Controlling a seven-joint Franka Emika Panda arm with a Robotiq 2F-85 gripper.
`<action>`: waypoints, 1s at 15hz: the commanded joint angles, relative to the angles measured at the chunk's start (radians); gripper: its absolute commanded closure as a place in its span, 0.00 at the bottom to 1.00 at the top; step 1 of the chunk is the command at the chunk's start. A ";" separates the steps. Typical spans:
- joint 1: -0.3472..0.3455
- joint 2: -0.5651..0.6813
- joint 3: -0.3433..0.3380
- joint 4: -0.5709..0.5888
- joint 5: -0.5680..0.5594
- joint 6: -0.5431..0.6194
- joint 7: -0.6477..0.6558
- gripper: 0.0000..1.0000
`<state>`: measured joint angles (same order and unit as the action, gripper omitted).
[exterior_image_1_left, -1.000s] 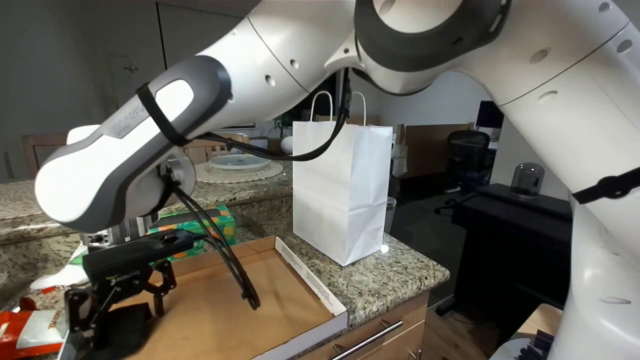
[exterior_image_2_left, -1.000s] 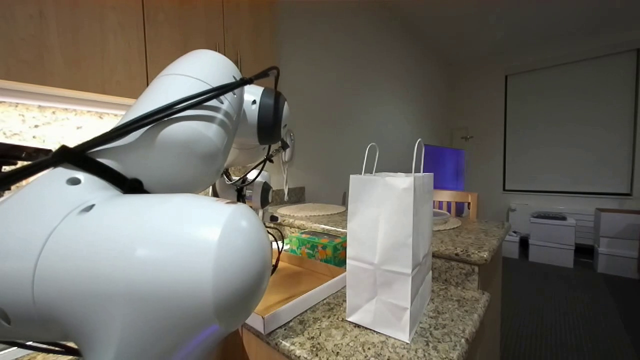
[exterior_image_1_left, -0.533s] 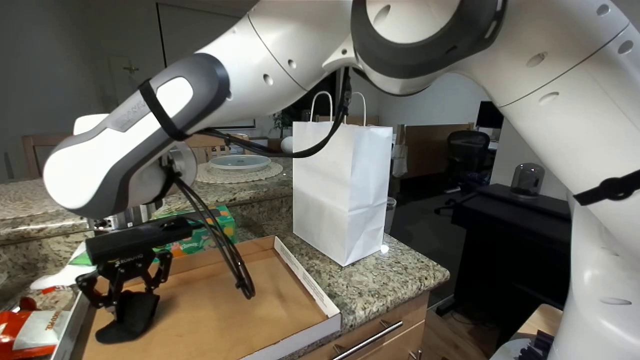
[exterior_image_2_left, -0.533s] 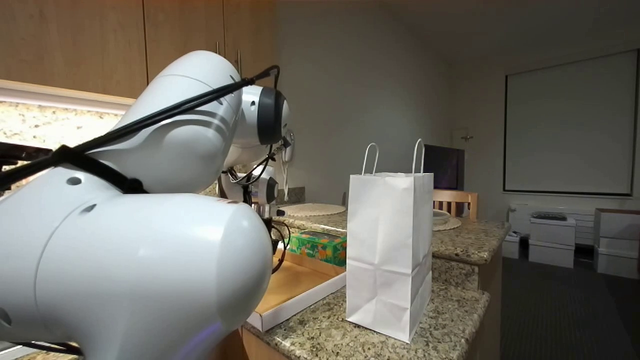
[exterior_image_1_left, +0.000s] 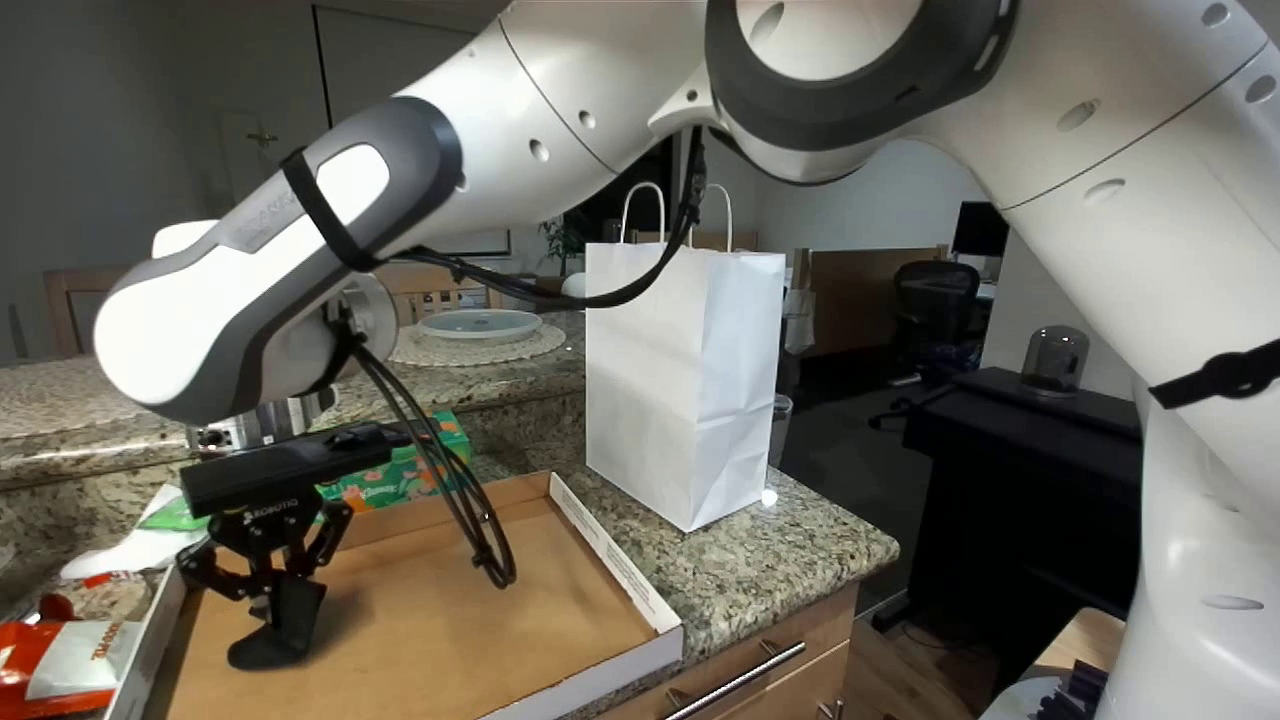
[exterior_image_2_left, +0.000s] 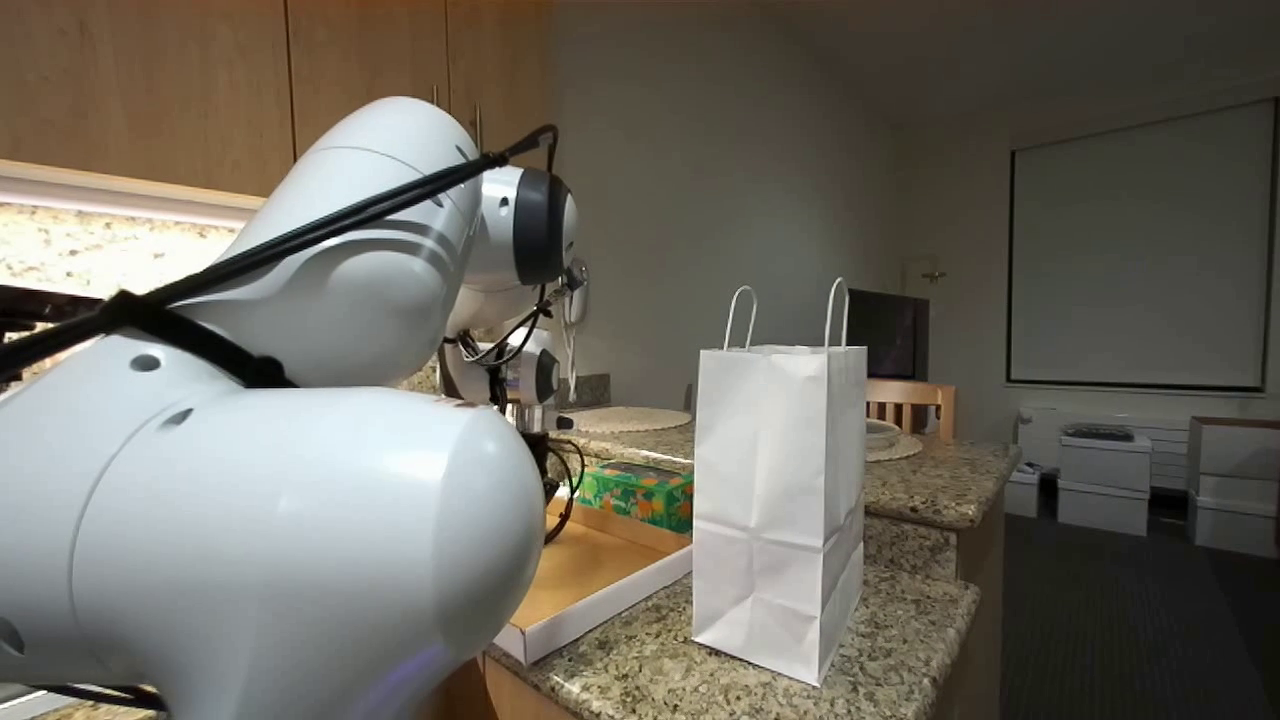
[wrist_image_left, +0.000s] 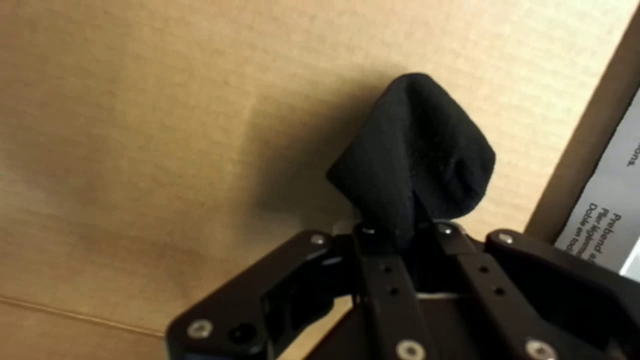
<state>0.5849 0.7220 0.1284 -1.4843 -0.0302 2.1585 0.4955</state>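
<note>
A folded piece of black cloth (wrist_image_left: 387, 160) is pinched between the fingers of my gripper (wrist_image_left: 406, 232) in the wrist view. Its loose end spreads out ahead of the jaws, above brown cardboard. In an exterior view the same cloth (exterior_image_1_left: 288, 625) hangs down from my gripper (exterior_image_1_left: 272, 592), over the left part of a shallow cardboard tray (exterior_image_1_left: 480, 610). Whether the cloth's lower end touches the tray floor I cannot tell. The arm hides the cloth in an exterior view where the tray (exterior_image_2_left: 595, 575) shows only in part.
Behind the tray stands a green patterned tissue box (exterior_image_1_left: 390, 478). A tall white paper bag (exterior_image_1_left: 680, 380) stands on the granite counter (exterior_image_1_left: 790, 545) beside the tray. A red and white packet (exterior_image_1_left: 70, 665) lies at the tray's left, and a plate (exterior_image_1_left: 480, 323) sits on the raised ledge.
My gripper has gone from wide apart to closed on the black cloth. The cloth is bunched narrower, and hand and cloth have shifted slightly right in an exterior view.
</note>
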 joint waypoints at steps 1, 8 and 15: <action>-0.004 -0.143 -0.019 -0.085 -0.023 -0.051 0.036 0.89; -0.031 -0.398 -0.025 -0.043 -0.160 -0.270 -0.001 0.89; -0.197 -0.664 -0.001 -0.024 -0.146 -0.415 -0.035 0.90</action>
<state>0.4763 0.1655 0.1050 -1.4799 -0.2077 1.7795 0.4933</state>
